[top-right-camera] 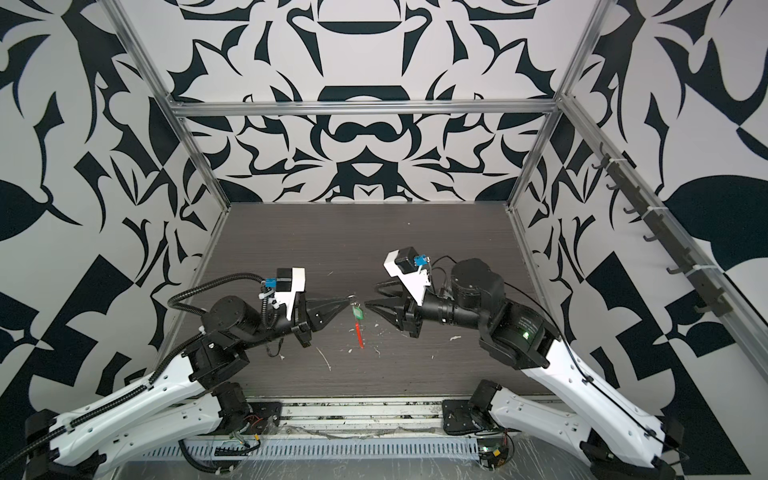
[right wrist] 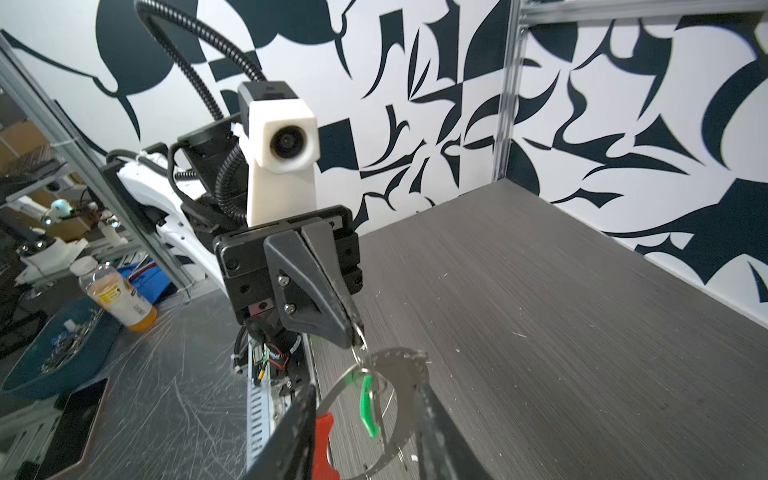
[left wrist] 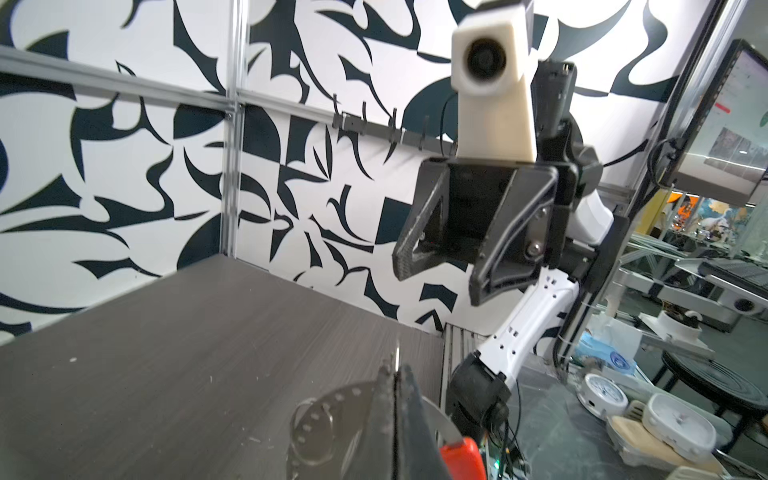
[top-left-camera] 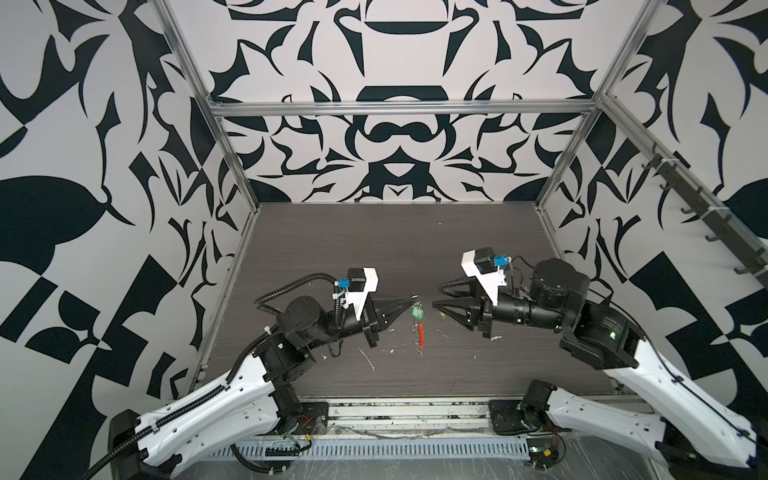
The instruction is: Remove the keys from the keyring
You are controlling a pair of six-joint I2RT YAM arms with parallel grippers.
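The keyring hangs pinched in the left gripper (green tag dangling). The right gripper stands spread, just beside it.

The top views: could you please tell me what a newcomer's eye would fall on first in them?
First come the bold black-and-white patterned walls around the dark table. Next, over the table's middle, the left hand is shut and dangles the red-sleeved keyring, with the green tag hanging on it. The right hand faces it from the right, open and holding nothing.
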